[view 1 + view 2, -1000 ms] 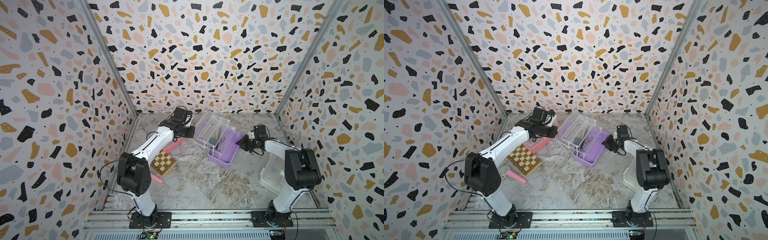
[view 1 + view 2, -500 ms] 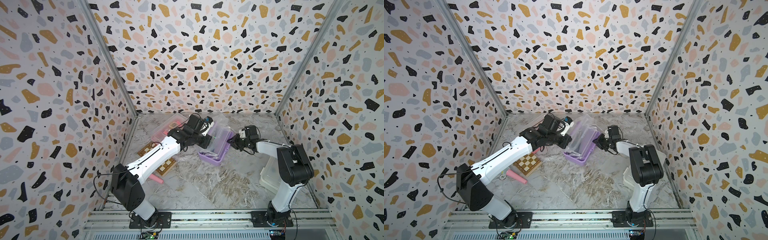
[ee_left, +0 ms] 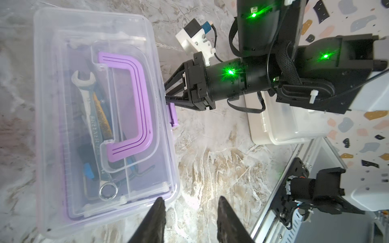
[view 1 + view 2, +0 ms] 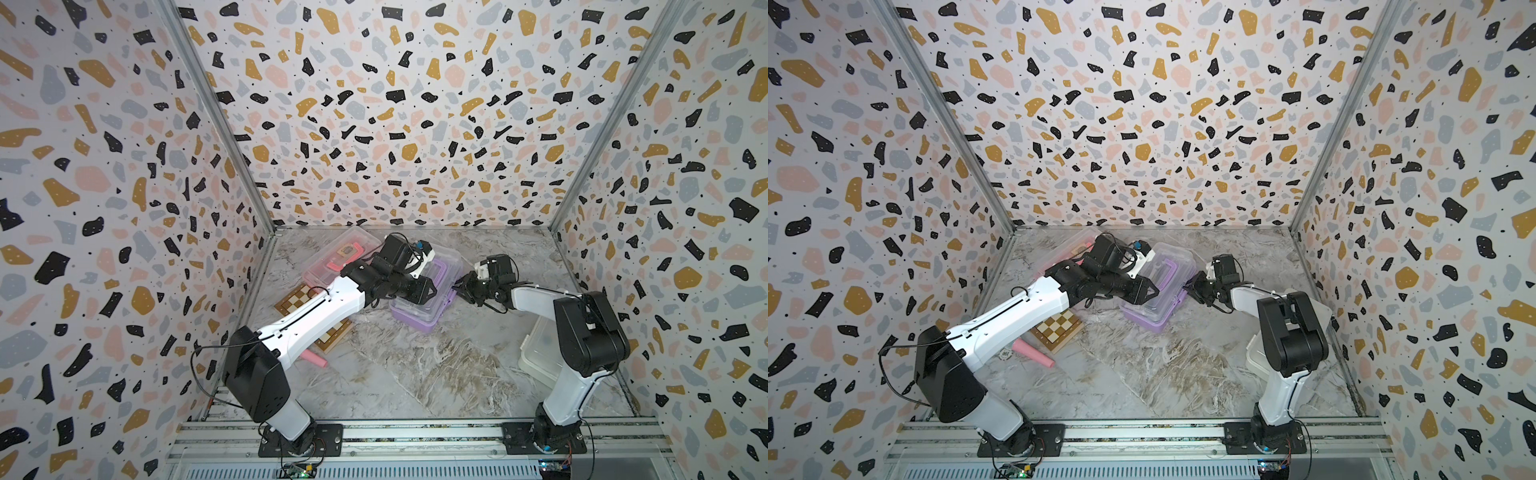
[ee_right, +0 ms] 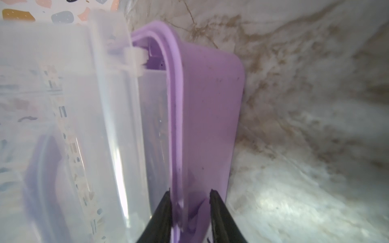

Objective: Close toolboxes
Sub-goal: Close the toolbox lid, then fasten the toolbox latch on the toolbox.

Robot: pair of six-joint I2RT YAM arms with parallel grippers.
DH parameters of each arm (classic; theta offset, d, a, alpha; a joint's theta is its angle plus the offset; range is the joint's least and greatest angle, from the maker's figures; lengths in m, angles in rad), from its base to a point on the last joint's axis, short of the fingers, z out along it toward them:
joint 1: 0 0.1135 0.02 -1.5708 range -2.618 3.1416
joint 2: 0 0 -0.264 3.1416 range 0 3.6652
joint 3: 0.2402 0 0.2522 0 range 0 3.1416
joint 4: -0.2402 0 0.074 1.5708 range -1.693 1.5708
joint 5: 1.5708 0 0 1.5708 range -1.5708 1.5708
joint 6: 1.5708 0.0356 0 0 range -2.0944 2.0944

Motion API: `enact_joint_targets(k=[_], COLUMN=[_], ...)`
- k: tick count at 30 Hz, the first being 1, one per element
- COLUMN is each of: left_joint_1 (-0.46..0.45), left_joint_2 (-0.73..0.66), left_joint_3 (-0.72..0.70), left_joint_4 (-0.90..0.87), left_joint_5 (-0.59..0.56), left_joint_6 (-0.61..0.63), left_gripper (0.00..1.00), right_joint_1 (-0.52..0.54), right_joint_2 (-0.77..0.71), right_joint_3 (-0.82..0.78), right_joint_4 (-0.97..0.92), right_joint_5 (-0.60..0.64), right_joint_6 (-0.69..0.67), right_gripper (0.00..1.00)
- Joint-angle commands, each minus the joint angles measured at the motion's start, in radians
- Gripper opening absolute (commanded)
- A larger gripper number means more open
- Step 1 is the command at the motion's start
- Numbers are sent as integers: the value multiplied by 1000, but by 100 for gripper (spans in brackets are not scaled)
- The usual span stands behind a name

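Note:
The purple toolbox lies mid-table with its clear lid down over the tools. Its purple latch sticks out from the right edge. My left gripper is open at one end of the lid, one fingertip at the lid's corner, nothing between the fingers. My right gripper stands slightly open astride the right rim at the latch. The pink toolbox is back left under a clear lid. The white toolbox is half hidden by the right arm.
A wooden chequered chessboard box lies under my left forearm, with a pink cylinder in front of it. Patterned walls enclose three sides. The metal rail with both arm bases runs along the front.
The purple lid stood raised a second ago; my left arm swung over from the pink box and it now lies down. Left gripper went from shut to open; right widened slightly.

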Motion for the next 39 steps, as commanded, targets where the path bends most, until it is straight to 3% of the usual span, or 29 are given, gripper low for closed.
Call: enact_joint_targets(k=[1, 5, 11, 16, 19, 21, 23, 27, 33, 39], left_joint_1=[43, 93, 169, 219, 235, 240, 241, 244, 245, 247], left_joint_2=[19, 46, 113, 203, 265, 306, 344, 417, 546, 624], left_joint_3=[-1, 15, 63, 157, 226, 275, 314, 386, 528, 622], left_joint_4=[67, 79, 88, 70, 38, 9, -16, -63, -131, -164], left_joint_5=[70, 111, 153, 177, 177, 174, 165, 162, 182, 191], left_joint_6=[-71, -98, -119, -114, -94, -77, -58, -35, -34, -34], left_gripper=[44, 52, 75, 83, 85, 85, 86, 87, 87, 87], right_joint_1=[0, -2, -4, -8, -23, -38, -66, -116, -115, -96], right_joint_2=[-99, -158, -216, -240, -234, -249, -266, -249, -289, -383], right_joint_3=[8, 48, 94, 135, 179, 170, 149, 140, 42, -243], right_joint_4=[-124, -296, -490, -599, -645, -599, -536, -396, -237, 202], right_joint_5=[6, 53, 127, 191, 207, 206, 190, 24, 36, 50], right_joint_6=[-78, -185, -343, -389, -387, -351, -296, -271, -461, -678], right_gripper=[34, 38, 48, 75, 85, 99, 100, 100, 87, 84])
